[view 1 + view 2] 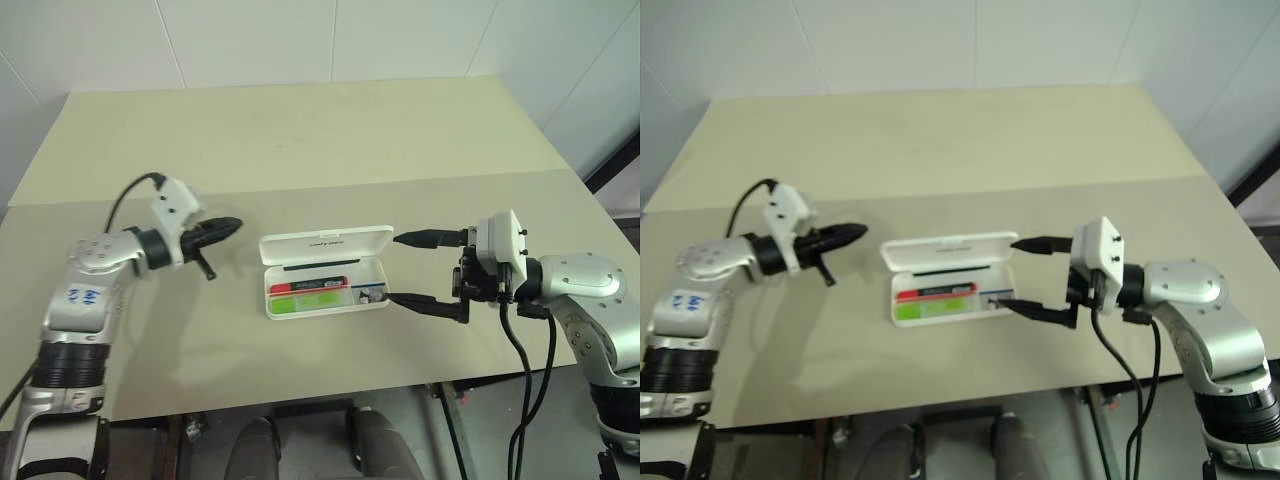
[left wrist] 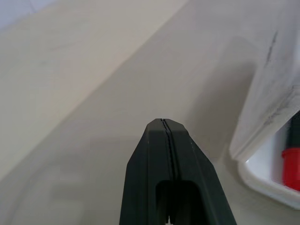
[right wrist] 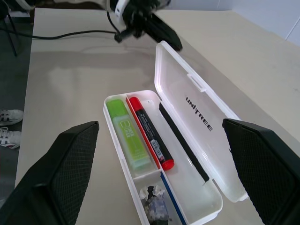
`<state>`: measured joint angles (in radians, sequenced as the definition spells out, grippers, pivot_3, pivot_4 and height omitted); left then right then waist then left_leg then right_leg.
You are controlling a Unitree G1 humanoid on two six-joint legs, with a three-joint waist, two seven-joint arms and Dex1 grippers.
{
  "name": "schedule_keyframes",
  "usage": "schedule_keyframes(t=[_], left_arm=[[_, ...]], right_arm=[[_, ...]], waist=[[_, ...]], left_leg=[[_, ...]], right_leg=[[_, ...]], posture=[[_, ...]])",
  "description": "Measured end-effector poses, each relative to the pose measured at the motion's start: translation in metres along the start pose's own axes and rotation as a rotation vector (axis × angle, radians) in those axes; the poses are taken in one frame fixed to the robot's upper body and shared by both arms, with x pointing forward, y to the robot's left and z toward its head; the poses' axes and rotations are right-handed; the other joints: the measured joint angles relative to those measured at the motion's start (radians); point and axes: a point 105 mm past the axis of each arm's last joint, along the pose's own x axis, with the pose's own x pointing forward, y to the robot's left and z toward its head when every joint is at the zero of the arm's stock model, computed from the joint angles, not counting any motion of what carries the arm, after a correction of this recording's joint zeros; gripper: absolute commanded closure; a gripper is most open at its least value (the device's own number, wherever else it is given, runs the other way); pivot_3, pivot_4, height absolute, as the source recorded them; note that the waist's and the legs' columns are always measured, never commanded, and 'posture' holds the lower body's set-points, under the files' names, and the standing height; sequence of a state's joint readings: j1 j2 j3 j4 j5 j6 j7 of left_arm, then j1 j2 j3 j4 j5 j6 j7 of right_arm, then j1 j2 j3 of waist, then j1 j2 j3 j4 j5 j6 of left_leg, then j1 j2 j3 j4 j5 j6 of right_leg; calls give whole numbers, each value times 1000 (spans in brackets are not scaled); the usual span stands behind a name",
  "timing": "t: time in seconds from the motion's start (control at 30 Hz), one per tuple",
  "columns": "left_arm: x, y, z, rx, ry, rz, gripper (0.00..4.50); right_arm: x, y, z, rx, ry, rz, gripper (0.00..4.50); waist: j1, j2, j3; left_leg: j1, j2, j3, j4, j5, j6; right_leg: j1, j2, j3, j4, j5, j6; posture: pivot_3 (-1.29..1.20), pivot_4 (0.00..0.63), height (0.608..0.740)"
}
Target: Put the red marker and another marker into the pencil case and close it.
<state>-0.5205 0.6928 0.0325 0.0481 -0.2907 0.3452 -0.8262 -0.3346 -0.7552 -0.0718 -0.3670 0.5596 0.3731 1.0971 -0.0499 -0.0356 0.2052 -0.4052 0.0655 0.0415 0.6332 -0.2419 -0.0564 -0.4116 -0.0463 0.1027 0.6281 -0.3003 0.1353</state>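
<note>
While shut, left tool (image 1: 232, 225) points level at open pencil case (image 1: 325, 245)

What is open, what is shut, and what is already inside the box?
pencil case: open, lid up.
red marker: lying inside the case.
green highlighter: lying inside, beside the red marker.
left gripper: shut, empty.
right gripper: open, at the case's end.
</note>
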Motion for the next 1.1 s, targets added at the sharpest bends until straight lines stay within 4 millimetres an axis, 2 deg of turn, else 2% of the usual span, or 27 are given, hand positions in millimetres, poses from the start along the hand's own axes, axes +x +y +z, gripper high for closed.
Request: schedule_keyframes(t=[0.13,0.27,0.5,0.73,1.1], left_arm=[[9,-6,8,32,-25,-52,4479],[15,-23,15,21,-77,-176,4479],[6,-52,32,72,-139,-410,4479],[10,-74,16,173,-39,-559,4479],[33,-91,-12,153,46,-595,4479]], right_arm=[[1,1,1,-6,0,-7,0],[0,4,-2,4,3,-16,0],[-2,6,-6,17,10,-38,0],[-3,2,-5,12,9,-68,0],[-1,-1,-1,-4,-3,-113,0]], waist=[[0,0,0],[3,0,0],[1,0,0],[1,0,0],[4,0,0]], left_leg=[[0,0,0,0,0,0],[0,0,0,1,0,0],[0,0,0,0,0,0],[0,0,0,2,0,0],[0,0,0,2,0,0]], right_leg=[[0,0,0,0,0,0],[0,0,0,0,0,0],[0,0,0,0,0,0],[1,0,0,0,0,0],[1,0,0,0,0,0]], posture=[[0,150,740],[0,150,740],[0,150,740],[0,150,740],[0,150,740]])
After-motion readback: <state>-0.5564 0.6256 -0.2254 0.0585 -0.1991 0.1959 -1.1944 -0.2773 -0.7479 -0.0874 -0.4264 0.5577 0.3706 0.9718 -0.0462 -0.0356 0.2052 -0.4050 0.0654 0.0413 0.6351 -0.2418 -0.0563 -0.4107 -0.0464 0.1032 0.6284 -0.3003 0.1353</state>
